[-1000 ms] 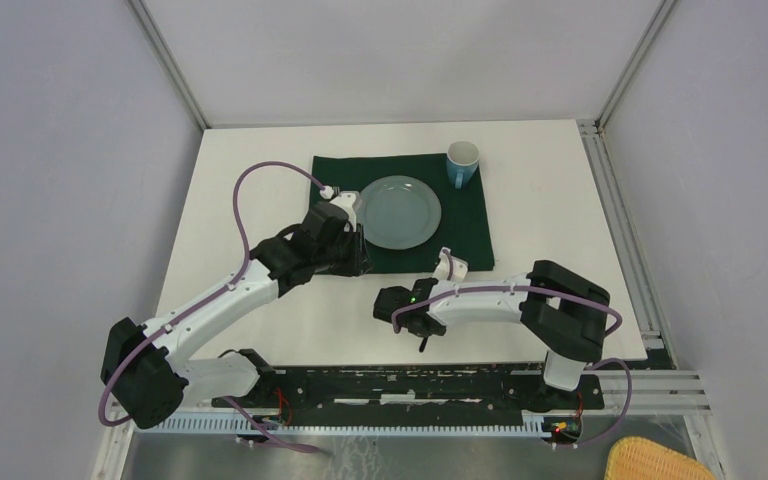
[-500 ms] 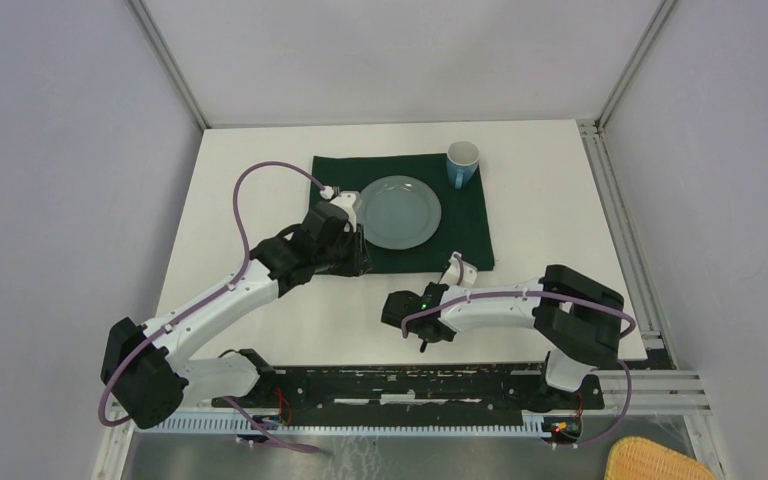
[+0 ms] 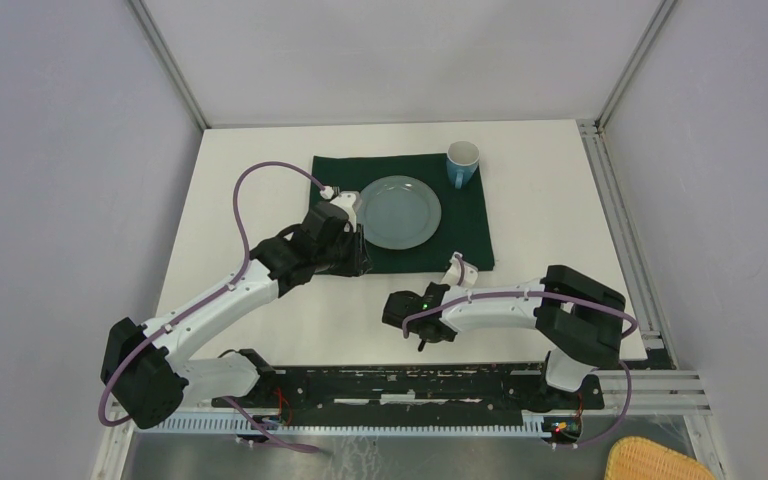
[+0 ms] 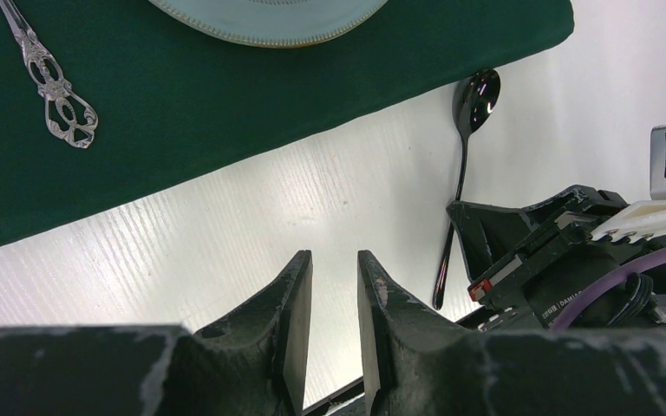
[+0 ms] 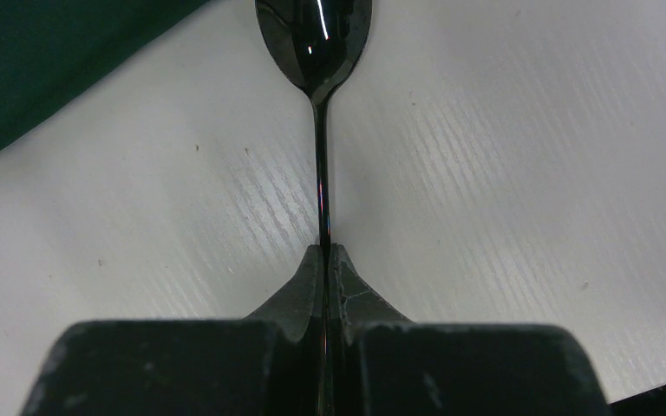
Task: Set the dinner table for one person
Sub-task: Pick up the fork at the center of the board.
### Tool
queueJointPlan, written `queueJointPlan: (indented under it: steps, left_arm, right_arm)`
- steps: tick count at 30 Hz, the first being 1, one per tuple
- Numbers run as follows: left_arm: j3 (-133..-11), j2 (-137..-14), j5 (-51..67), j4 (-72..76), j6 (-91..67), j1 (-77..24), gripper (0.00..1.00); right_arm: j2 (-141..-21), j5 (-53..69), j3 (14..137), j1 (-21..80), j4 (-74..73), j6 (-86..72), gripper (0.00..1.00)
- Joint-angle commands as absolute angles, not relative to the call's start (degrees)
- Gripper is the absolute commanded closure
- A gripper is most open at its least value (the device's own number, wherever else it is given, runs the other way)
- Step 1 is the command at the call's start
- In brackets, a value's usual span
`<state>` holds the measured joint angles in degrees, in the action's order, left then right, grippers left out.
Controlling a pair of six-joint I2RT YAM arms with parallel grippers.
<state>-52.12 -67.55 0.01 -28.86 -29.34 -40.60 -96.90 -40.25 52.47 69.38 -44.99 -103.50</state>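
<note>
The white dinner table (image 3: 560,200) carries a dark green cloth (image 3: 470,225) with a grey-blue plate (image 3: 400,212) and a blue mug (image 3: 462,162) on it. My right gripper (image 5: 325,251) is shut on the thin handle of a black spoon (image 5: 316,35), low over the bare table near the cloth's front edge. The spoon's bowl points toward the cloth. The left wrist view shows the spoon (image 4: 464,165) too. My left gripper (image 4: 334,260) is narrowly open and empty over the table, just in front of the cloth (image 4: 225,95). An ornate silver utensil handle (image 4: 52,95) lies on the cloth left of the plate.
Grey walls and aluminium frame posts close in the table at the back and sides. A rail runs along the right edge (image 3: 620,220). A yellow basket (image 3: 660,462) sits below the table at the near right.
My right gripper with the spoon has shifted a little to the right and toward the near edge, and the right elbow has swung right. The left arm has not moved.
</note>
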Motion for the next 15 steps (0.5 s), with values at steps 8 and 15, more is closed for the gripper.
queueJointPlan:
  steps: [8,15]
  left_arm:
    - [-52.2,-68.1,-0.5,-26.9,-27.8,-40.4,0.67]
    - [-52.3,-68.6,-0.4,-26.3,-27.9,-40.4,0.68]
  right_arm:
    - [-93.5,-40.1,58.4,71.6,-59.7,-100.8,1.0]
    - [-86.7,-41.7,58.2,71.7,-63.4,-100.3,1.0]
